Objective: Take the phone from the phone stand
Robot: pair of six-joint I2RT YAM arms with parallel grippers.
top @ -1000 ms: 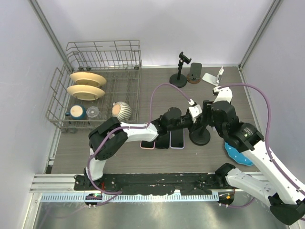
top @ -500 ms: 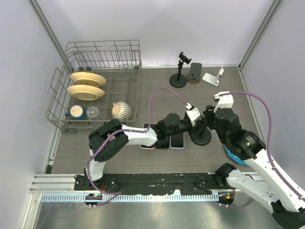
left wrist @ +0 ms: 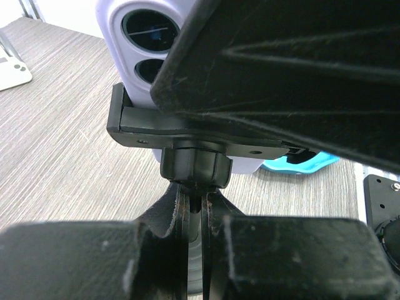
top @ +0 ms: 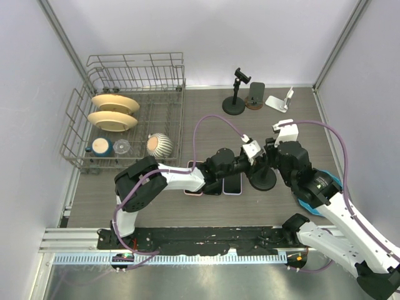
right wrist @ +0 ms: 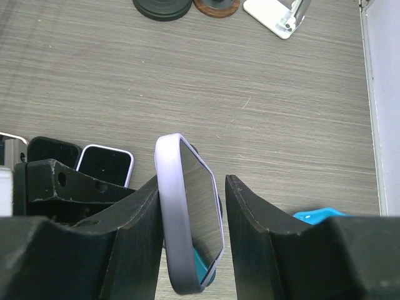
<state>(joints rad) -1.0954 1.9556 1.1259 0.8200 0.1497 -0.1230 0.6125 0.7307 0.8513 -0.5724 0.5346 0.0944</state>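
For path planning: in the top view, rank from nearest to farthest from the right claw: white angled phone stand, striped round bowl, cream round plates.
From the right claw:
1. white angled phone stand, back edge.
2. striped round bowl, left side.
3. cream round plates, far left.

- The top camera hangs high behind my bases and looks down on the whole surface [top: 306,112] from afar.
- My left wrist camera sits very near, looking along my left claw [left wrist: 199,203] up at the phone stand [left wrist: 197,165] and the back of the phone [left wrist: 119,44].
- My right wrist camera looks down past my right claw [right wrist: 192,182] at that phone's screen.
- Both wrist views share the phone.
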